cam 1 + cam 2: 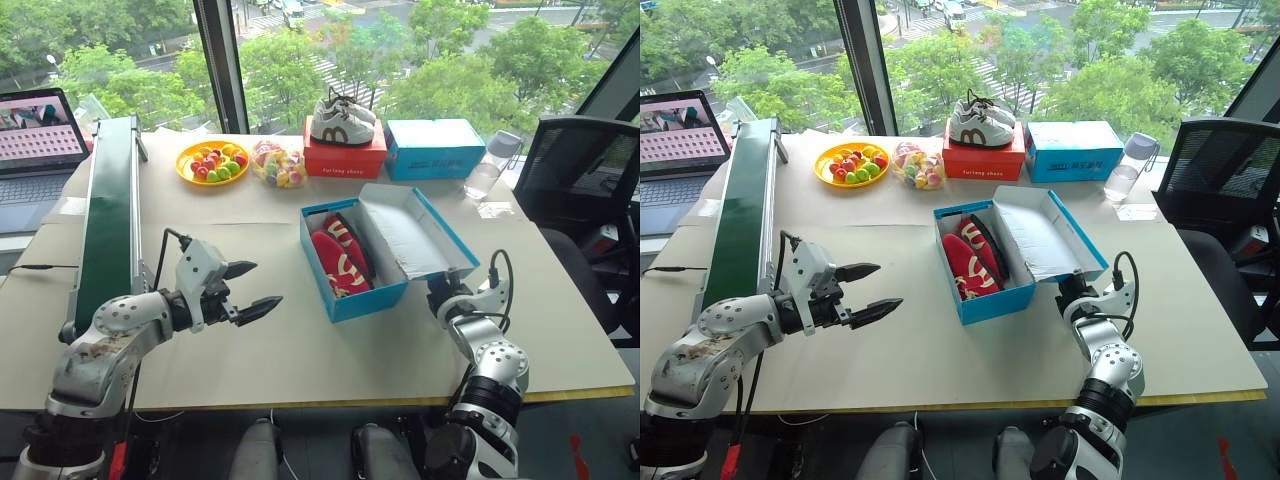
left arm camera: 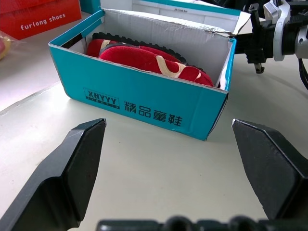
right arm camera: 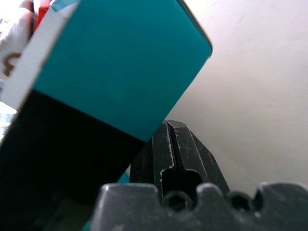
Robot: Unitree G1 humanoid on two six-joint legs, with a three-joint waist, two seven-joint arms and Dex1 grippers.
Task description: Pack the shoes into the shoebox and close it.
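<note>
Nearest you, your right gripper (image 1: 1072,290) has its fingers pressed together, tucked under the near edge of the shoebox's open lid (image 1: 415,232). Your left gripper (image 1: 258,287) hangs spread wide, left of the shoebox (image 1: 352,298). The shoes (image 1: 340,255) lie inside it, mid-table. Farther back stands a red box (image 1: 345,159).

The shoebox (image 1: 372,296) is matt blue cardboard with a plain white paper inside. The shoes (image 1: 340,255) look like soft red cloth with black rubbery soles. The surface (image 1: 250,340) is smooth, pale and matt. The left hand (image 1: 250,290) has matt black plastic fingers (image 2: 72,168).
</note>
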